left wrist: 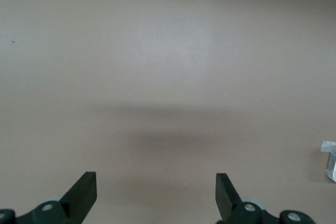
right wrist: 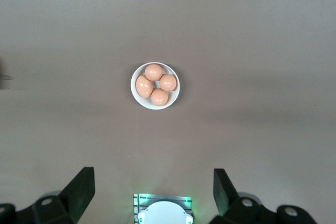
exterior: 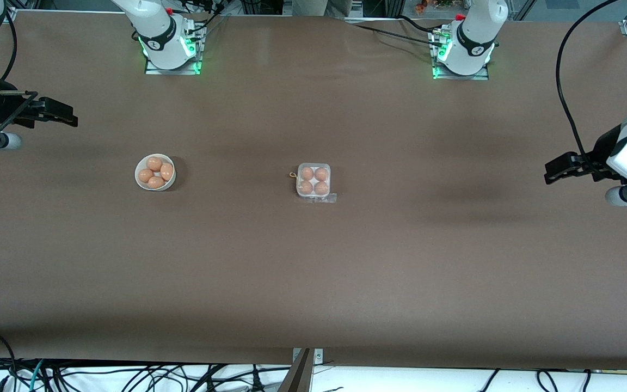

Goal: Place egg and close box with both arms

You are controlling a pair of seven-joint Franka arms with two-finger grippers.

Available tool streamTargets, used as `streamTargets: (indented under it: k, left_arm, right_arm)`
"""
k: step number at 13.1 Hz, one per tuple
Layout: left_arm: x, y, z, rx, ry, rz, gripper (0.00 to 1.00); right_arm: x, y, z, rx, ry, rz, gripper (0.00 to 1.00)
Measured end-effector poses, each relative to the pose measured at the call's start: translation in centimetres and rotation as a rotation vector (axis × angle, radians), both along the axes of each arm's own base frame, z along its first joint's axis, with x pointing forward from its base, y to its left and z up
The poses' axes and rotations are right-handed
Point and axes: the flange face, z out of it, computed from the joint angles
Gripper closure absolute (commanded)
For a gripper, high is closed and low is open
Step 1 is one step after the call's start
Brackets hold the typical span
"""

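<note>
The box (exterior: 313, 181) stood near the middle of the table (exterior: 313, 283), all four cells filled with orange-brown eggs, so no single egg could be singled out as the one placed. Its clear lid appeared to lie down over the eggs, a flap or tab protruding at the box's 5 o'clock corner in the front view; whether the lid was latched could not be told. A small yellowish loop sat just beside the box at its 10 o'clock corner.

From the box, the white bowl (exterior: 155, 172) lay at about 9 o'clock, well apart, toward the right arm's end, holding four more eggs (right wrist: 155, 84) as reserve stock.

Both arms were clear of the work. The right gripper (exterior: 60, 116) hung over bare table past the bowl at roughly 10 o'clock from it, jaws apart and holding nothing in its wrist view. The left gripper (exterior: 558, 169) hung over the left arm's end, at 3 o'clock from the box, jaws likewise apart and holding nothing. Judged from this, the task looked complete or nearly so.

The surface was a plain brown mat, unmarked. Cables trailed along the edge nearest the front camera, and the arm bases showed green lights.
</note>
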Motion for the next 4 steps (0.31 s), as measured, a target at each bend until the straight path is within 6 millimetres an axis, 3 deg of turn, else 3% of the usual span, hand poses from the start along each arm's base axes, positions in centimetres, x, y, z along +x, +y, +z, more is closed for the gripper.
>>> streamTargets:
  k: [4]
  left_arm:
    - [-1.5, -0.3, 0.9, 0.000, 0.018, -0.055, 0.00]
  right_arm:
    - [0.0, 0.0, 0.0, 0.000, 0.001, 0.000, 0.00]
